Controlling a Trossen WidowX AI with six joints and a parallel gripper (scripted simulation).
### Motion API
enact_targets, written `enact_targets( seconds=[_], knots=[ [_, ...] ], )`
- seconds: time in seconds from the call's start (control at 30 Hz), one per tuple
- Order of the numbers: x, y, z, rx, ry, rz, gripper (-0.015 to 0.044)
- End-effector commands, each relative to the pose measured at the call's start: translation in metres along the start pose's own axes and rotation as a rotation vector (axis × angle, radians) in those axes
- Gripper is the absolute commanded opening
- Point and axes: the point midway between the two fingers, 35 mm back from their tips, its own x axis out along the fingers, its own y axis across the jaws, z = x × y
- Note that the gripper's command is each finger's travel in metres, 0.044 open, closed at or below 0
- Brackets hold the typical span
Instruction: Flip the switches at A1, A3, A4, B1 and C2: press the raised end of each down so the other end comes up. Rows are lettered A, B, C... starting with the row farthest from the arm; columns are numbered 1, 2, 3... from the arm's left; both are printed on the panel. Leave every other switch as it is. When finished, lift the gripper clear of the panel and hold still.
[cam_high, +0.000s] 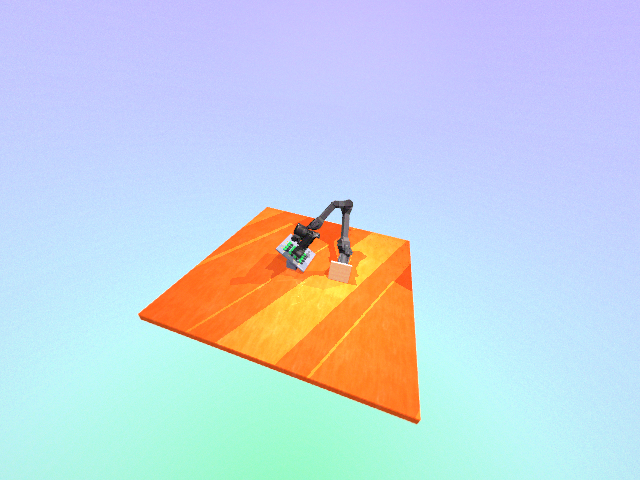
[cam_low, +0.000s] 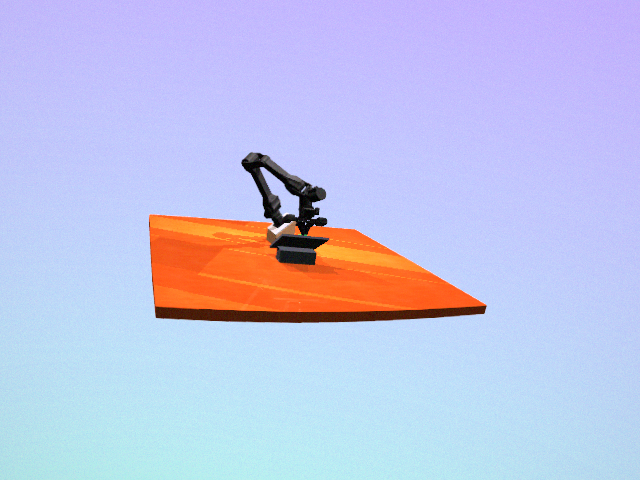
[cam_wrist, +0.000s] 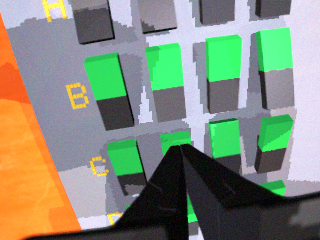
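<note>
The tilted switch panel (cam_high: 280, 248) (cam_low: 284, 241) (cam_wrist: 50, 125) lies under my gripper (cam_wrist: 180, 153) (cam_low: 303, 234). The gripper is shut and empty. In the wrist view its tips are at the green far end of switch C2 (cam_wrist: 175, 138) and hide its near half; whether they touch it I cannot tell. Switch B1 (cam_wrist: 109, 85) and the rest of row B show green far halves and dark near halves. Switch C1 (cam_wrist: 126, 159) also shows green at its far half. Of row A, only the grey near parts show, such as on A1 (cam_wrist: 94, 25); A3 (cam_wrist: 217, 11) and A4 (cam_wrist: 273, 7) are cut off.
The panel stands on a dark block (cam_low: 296, 255) on the orange table (cam_high: 258, 330) (cam_low: 232, 294). The pale arm base (cam_high: 340, 271) stands beside the panel. Row D is mostly hidden behind the fingers, close to C2, with neighbouring switch C3 (cam_wrist: 225, 137) just to the right.
</note>
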Motion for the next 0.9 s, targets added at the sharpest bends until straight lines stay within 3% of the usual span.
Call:
enact_targets(
  seconds=[0.0,0.87],
  knots=[
    [0.0002,0.001,-0.0002,-0.003,0.001,0.005,0.0],
    [0.0036,0.0009,-0.0001,-0.003,0.001,0.005,0.0]
  ],
)
